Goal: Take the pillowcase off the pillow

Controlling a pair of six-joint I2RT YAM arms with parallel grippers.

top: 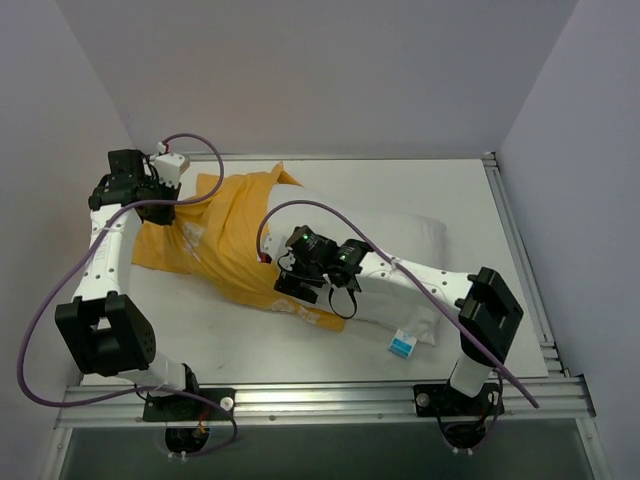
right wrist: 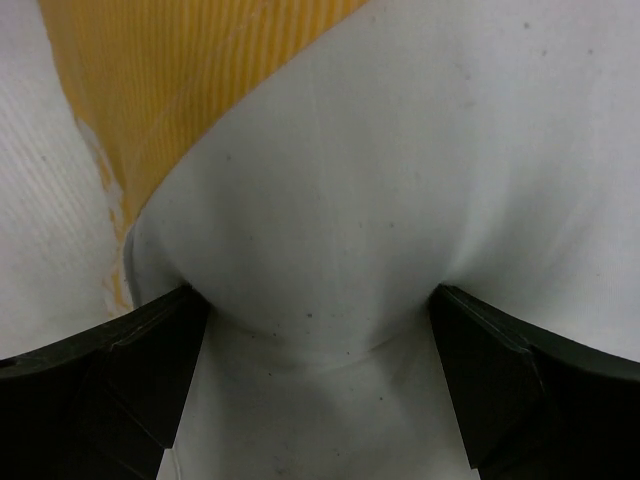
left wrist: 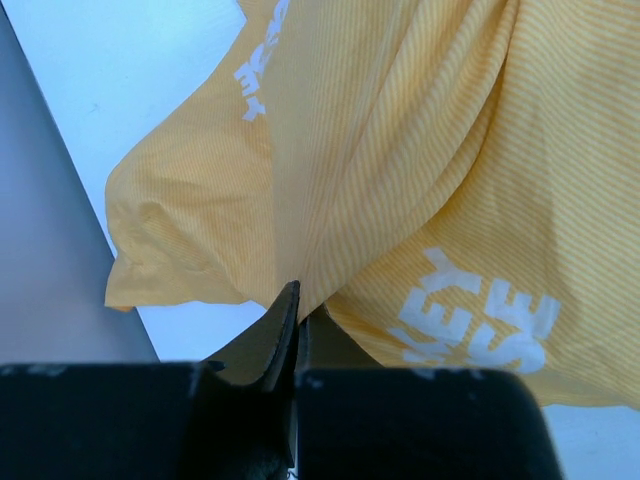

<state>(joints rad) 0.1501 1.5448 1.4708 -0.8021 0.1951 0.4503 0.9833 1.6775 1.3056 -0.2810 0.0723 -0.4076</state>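
Observation:
The orange-yellow pillowcase (top: 235, 235) lies bunched over the left end of the white pillow (top: 400, 235), whose right half is bare, with a blue-and-white tag (top: 402, 345) at its near edge. My left gripper (top: 165, 205) is shut on a fold of the pillowcase at the middle of its left end. In the left wrist view the closed fingertips (left wrist: 297, 300) pinch the striped fabric (left wrist: 400, 150), which shows white lettering. My right gripper (top: 298, 285) is open and pressed down onto the pillow near the pillowcase's edge. In the right wrist view the pillow (right wrist: 380, 150) bulges between the spread gripper (right wrist: 318, 330), with the pillowcase (right wrist: 150, 80) at upper left.
The white table (top: 450, 190) is boxed in by grey walls on the left, back and right. A metal rail (top: 330, 400) runs along the near edge by the arm bases. Purple cables loop over both arms.

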